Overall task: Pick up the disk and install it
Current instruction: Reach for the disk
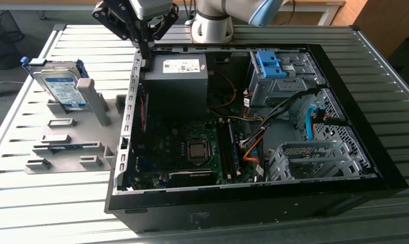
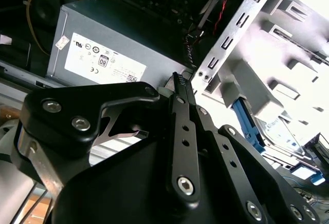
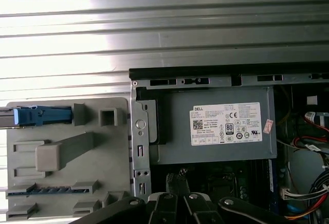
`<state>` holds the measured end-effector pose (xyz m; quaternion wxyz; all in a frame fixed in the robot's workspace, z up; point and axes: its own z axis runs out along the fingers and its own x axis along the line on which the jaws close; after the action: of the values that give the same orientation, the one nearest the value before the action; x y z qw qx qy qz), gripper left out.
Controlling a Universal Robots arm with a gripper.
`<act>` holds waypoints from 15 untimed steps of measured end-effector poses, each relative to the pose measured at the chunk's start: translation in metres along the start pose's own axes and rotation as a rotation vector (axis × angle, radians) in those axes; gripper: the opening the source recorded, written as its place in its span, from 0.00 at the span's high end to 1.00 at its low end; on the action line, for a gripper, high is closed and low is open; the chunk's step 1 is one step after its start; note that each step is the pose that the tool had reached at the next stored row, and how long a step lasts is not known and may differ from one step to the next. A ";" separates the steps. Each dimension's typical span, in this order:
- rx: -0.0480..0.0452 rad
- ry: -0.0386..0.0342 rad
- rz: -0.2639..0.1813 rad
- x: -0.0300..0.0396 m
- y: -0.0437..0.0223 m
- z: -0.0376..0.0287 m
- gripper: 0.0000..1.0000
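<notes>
Looking across the exterior view, you find the end effector (image 1: 144, 51) hanging at the far side of the open computer case (image 1: 258, 208). It is over the case wall that runs beside the grey power supply (image 1: 176, 84). Its two black fingers are pressed together with nothing between them. In the second wrist view the end effector (image 2: 177, 76) shows the same closed tips, beside the corner of the power supply (image 2: 103, 49), at the slotted case wall. In the first wrist view the end effector (image 3: 177, 175) sits just beside the case's metal edge, with the power supply (image 3: 216, 131) close by.

Your disk (image 1: 58, 86) is well apart from the fingers. It stands on edge, leaning a little, in the far slot of a grey rack (image 1: 72, 140) on the slatted metal counter (image 1: 55, 203). The rack is on the exterior view's left of the case. The label of the disk faces the camera and the blue carrier frames it.

In the first wrist view you see the disk (image 3: 41, 116) edge-on as a blue strip at one end of the rack (image 3: 67, 152). In the second wrist view the disk (image 2: 277, 131) lies beyond the fingers, silver with blue along its side.

Inside the case, a blue bracket (image 1: 269, 63) sits on top of the drive bay near the far wall, and the circuit board (image 1: 190, 147) covers the floor.
</notes>
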<state>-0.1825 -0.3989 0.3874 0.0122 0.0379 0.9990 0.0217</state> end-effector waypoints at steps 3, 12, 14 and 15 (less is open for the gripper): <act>0.0000 0.0001 0.000 0.0017 -0.0001 0.0000 0.89; 0.0001 0.0000 0.000 0.0030 -0.0002 0.0001 0.89; 0.0001 0.0001 0.000 0.0043 0.0003 0.0001 0.89; 0.0000 0.0000 0.000 0.0054 0.0008 0.0003 0.89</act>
<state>-0.1878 -0.3976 0.3871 0.0122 0.0379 0.9990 0.0217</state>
